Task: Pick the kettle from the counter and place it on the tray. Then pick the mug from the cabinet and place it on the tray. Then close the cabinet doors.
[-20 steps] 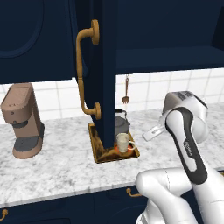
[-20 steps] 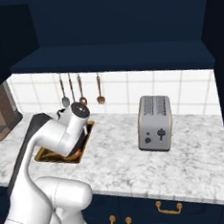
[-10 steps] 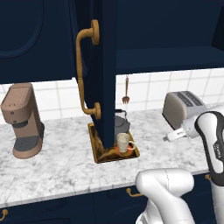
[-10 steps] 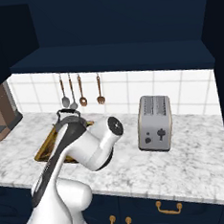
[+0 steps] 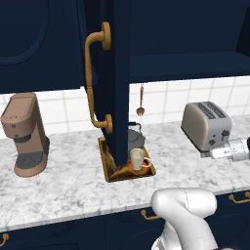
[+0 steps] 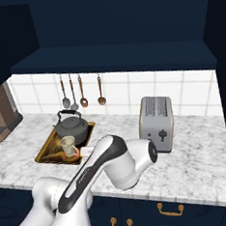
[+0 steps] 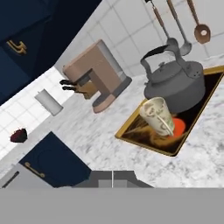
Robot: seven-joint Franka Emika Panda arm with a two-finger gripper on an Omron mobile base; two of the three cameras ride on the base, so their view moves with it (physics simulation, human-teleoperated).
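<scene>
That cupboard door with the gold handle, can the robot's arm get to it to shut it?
Probably yes. The cabinet door stands open, edge-on over the tray, and the kettle and mug sit low behind it. The gripper is shut and empty, off near the toaster, so the arm must swing back across.

Kettle (image 7: 175,85) dull grey metal; mug (image 7: 157,116) glazed ceramic; counter (image 5: 68,185) marbled stone.
</scene>
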